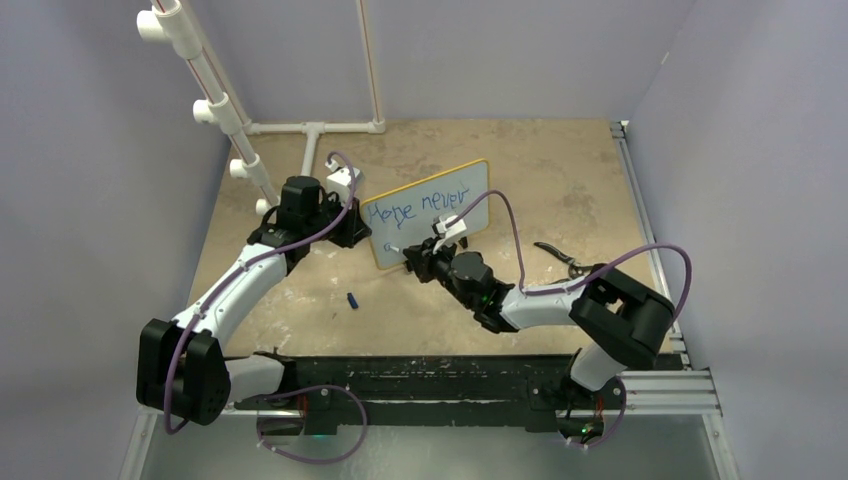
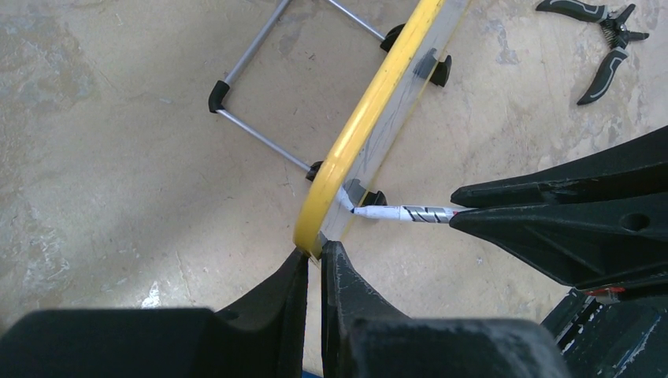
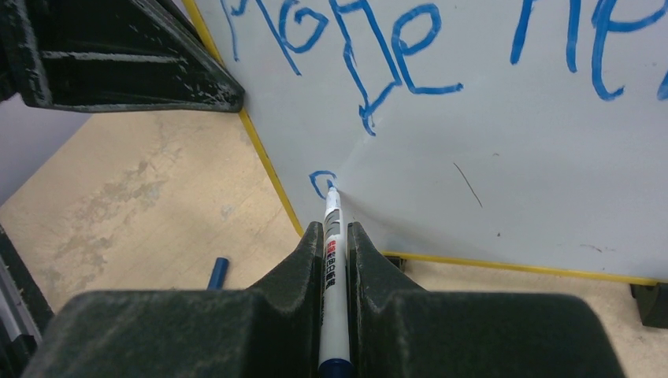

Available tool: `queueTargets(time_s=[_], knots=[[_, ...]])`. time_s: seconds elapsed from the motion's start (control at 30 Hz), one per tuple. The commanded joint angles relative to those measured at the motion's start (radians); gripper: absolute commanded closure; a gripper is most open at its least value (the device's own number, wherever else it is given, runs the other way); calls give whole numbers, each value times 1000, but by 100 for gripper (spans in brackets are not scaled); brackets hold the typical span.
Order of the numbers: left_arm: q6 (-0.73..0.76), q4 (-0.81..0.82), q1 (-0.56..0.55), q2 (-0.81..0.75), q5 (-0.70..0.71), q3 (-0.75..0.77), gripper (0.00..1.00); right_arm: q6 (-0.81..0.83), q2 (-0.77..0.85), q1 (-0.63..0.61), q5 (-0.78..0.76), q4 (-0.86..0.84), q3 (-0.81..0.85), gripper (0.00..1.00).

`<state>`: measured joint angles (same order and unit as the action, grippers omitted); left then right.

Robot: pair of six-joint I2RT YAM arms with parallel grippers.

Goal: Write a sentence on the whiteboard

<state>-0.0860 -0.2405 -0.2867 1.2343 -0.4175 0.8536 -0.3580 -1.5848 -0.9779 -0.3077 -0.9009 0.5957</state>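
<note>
Tan mottled table [image 1: 560,170], grey walls all round, and dead centre stood the board [image 1: 420,232], up on its feet and angled toward the right arm. Left gripper [image 2: 317,256] was clamped on the board's yellow left edge, jaws pressed tight either side of the frame. It looked like a steadying hold, so the board would not slide or tip under the pen's push. Right gripper [image 3: 334,230] came in low from the front, pinching the marker [image 3: 334,272] lengthwise, barrel running straight out so the tip met the white face nearly head-on.

Sentence [image 1: 425,200] so far: "Hope never" in blue along the top line. Pliers [image 1: 560,256] lay well apart on the right, no part in this. A little blue cap [image 1: 352,299] lay on the table in front of the board, clear of both arms. And the tip sat low near the left edge, touching a small blue loop [image 3: 321,183], likely the first letter of the second line, so about half the writing remained.
</note>
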Motion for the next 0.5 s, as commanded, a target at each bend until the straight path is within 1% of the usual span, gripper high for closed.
queueTargets(time_s=[0.0, 0.2, 0.47], knots=[[0, 27, -11, 4, -38, 3, 100, 0, -17, -15, -54, 0, -20, 100], [0, 27, -12, 5, -38, 4, 100, -8, -30, -35, -60, 6, -31, 100], [1, 29, -12, 9, -39, 4, 100, 7, -73, -55, -39, -25, 13, 100]])
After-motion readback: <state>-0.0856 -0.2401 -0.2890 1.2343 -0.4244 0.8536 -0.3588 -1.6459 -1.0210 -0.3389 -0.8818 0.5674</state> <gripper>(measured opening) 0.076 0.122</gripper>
